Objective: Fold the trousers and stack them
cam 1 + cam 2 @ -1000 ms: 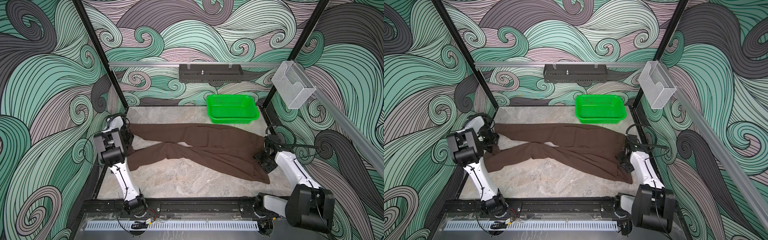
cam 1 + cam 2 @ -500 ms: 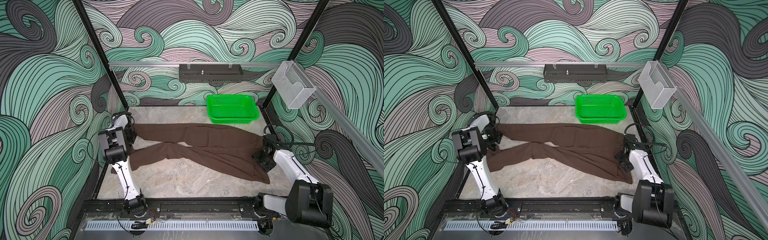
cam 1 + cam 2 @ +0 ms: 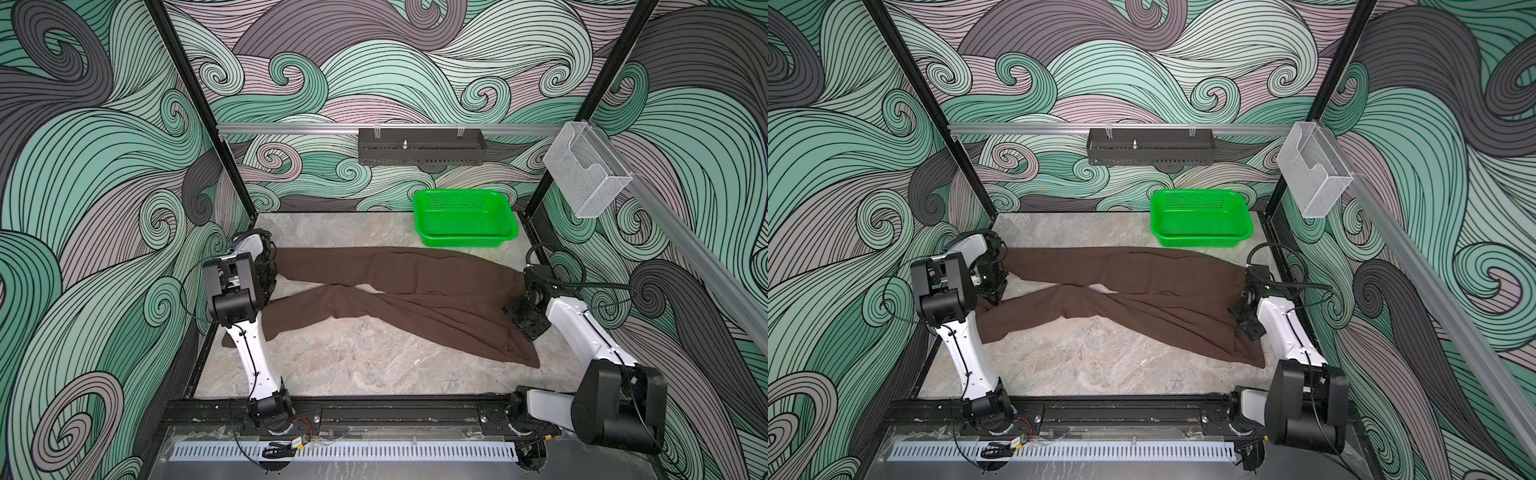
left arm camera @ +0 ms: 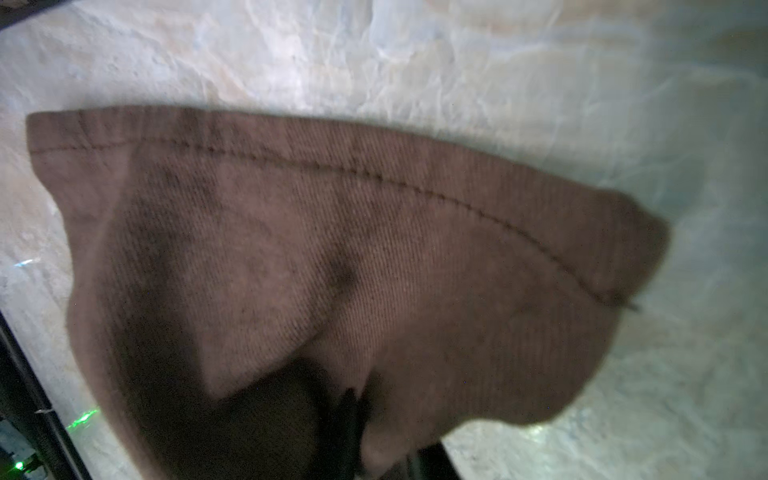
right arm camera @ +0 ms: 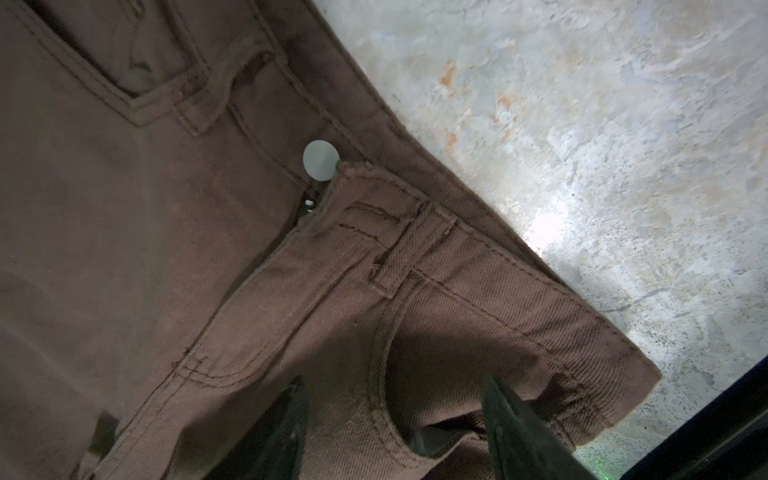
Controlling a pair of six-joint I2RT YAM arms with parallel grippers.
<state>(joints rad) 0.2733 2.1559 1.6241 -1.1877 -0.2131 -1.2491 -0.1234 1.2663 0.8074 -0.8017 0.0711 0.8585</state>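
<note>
Currently the trousers [image 3: 415,291] are seen laid flat across the table [image 3: 353,361], waist at the R side, both legs run out to the L and fanned apart from approx. the middle. The near leg's end is met by the left gripper [image 3: 994,286] at the L edge of the table. In the left wrist view, brown cloth is bunched round that claw [image 4: 349,399], which is pressed together on it; the stitched hem [image 4: 291,166] is shown beyond, blurred. The right gripper [image 3: 524,318] is held low over the waistband [image 5: 478,266] at the R edge. In the right wrist view its fingers [image 5: 519,432] are set well apart, either side of a front pocket [image 5: 415,374], w/ nothing clamped. A pale button [image 5: 320,160] is seen further along the waist. A green basket [image 3: 461,240] is placed at the back R, just beside the far leg.
</note>
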